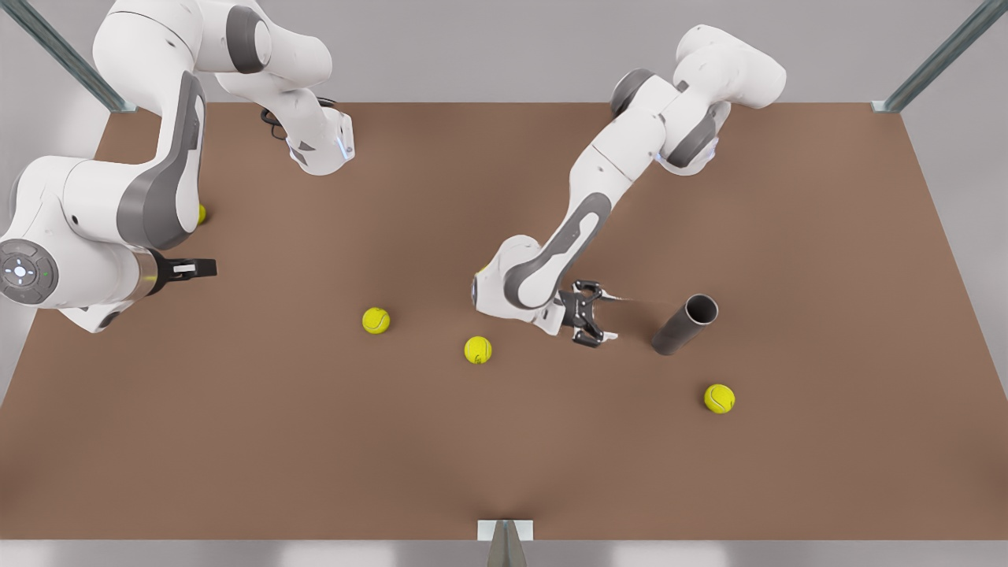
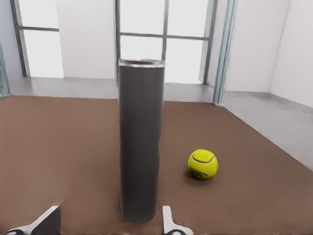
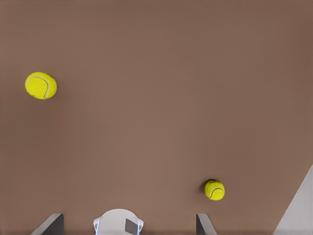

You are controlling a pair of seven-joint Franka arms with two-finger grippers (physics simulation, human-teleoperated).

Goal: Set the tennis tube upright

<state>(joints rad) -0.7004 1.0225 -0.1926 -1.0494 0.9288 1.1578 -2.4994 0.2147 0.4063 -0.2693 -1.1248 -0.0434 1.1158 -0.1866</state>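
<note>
I see the tennis tube (image 1: pixel 684 324) standing upright on the brown table (image 1: pixel 787 220), toward the front view's right, its open silvery-rimmed end on top. In the left wrist view the tube (image 2: pixel 142 142) rises straight from the tabletop, just beyond the fingertips (image 2: pixel 168 220), which sit apart on either side of its base without touching it.

The left gripper (image 1: pixel 589 315) hovers low just beside the tube, on the front view's left of it; its jaws are spread wide and hold nothing.

A tennis ball (image 1: pixel 719 398) lies near the tube, nearer the camera. Two more balls (image 1: pixel 477 350) (image 1: pixel 376 320) lie toward the table's middle.

The right gripper (image 1: pixel 189 268) waits well apart at the front view's left edge, high above the table. In the right wrist view its fingertips (image 3: pixel 205 224) are spread apart and empty.
</note>
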